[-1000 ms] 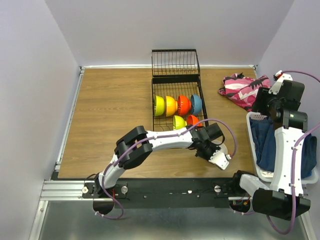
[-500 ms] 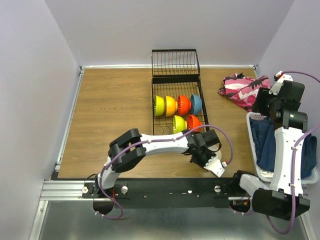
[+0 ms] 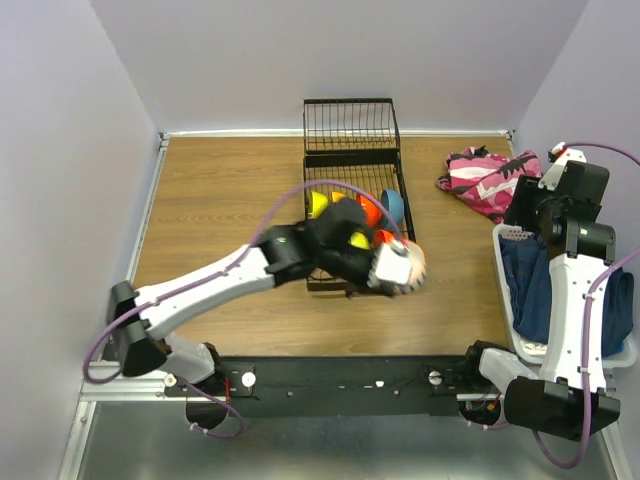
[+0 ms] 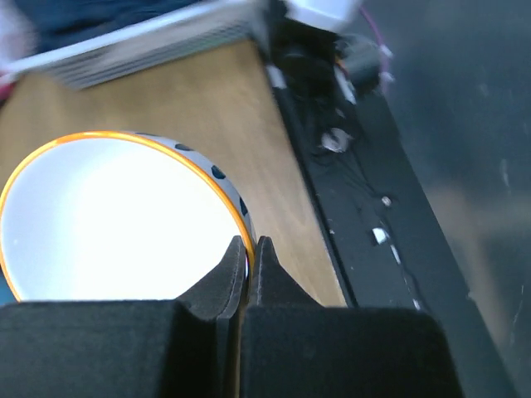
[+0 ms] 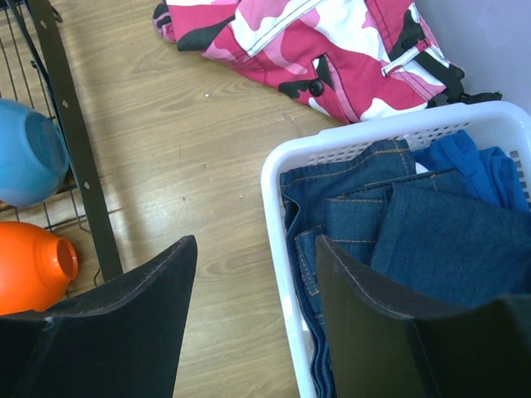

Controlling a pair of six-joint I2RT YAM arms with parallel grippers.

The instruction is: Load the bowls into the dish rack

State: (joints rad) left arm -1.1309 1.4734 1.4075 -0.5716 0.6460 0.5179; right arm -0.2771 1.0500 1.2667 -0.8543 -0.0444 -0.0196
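Dish rack (image 3: 352,152): several bowls (image 3: 393,207) stand on edge inside; one orange-rimmed white bowl (image 4: 116,215) not yet racked, rim pinched in the left gripper (image 4: 249,249) over its near right corner; right gripper (image 5: 253,253) spread, empty.

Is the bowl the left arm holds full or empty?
Empty: the bowl shows a bare white inside, its orange rim pinched in the left tool.
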